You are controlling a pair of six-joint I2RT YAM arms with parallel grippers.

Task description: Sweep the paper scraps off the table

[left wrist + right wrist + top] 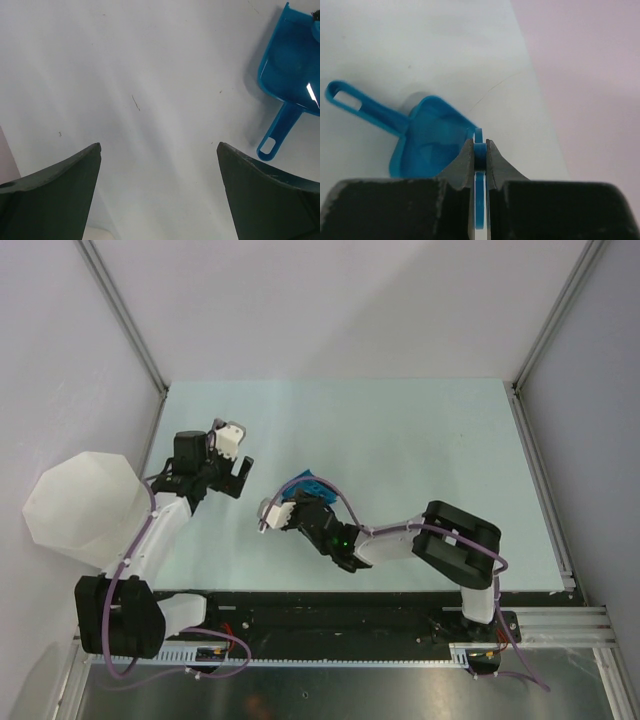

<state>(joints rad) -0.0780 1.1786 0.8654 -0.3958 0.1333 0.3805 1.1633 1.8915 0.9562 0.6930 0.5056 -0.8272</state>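
none of the paper scraps showed on the table (pixel 420 440), so with the right gripper (pixel 479 147) clenched on a thin blue handle (pixel 479 200) by the dustpan (pixel 427 142) at mid-left and the left gripper (pixel 159 150) spread empty, setting that handle down flat seemed wisest.

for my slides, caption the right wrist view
Right end effector clamped on a thin blue plastic piece, blue plastic dustpan on the pale green table.
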